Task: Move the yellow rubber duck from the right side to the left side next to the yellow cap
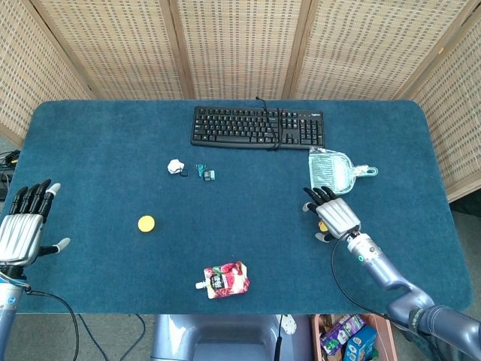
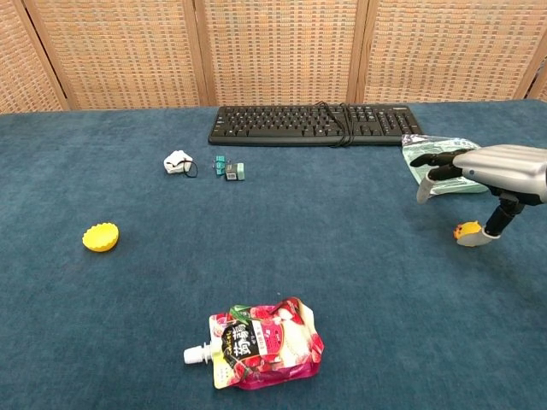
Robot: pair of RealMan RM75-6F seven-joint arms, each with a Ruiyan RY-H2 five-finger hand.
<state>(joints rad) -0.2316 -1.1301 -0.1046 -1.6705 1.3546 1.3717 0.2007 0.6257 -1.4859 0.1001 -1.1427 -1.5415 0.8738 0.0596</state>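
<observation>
Pouch: a soft, glossy red-and-white drink pouch (image 2: 261, 342) with a white spout lies flat at the lower centre of the chest view.
Left hand: silver-backed with black fingers, the left hand (image 1: 22, 229) sits at the lower left edge of the head view, fingers spread and holding nothing.
Cap: the yellow cap (image 2: 100, 237), round with a fluted rim, sits on the left of the table (image 1: 248, 248), which is covered in blue, carpet-like cloth.
Duck: the yellow rubber duck (image 2: 467, 230) is on the right side, far from the cap.
Right hand: the right hand (image 1: 333, 214) hovers over the duck, fingers spread, thumb tip just beside it; nothing gripped.
Dustpan: pale green ribbed plastic dustpan (image 1: 331, 171), beyond the hand.
Keyboard: flat black keyboard (image 1: 258, 126), upper centre.
</observation>
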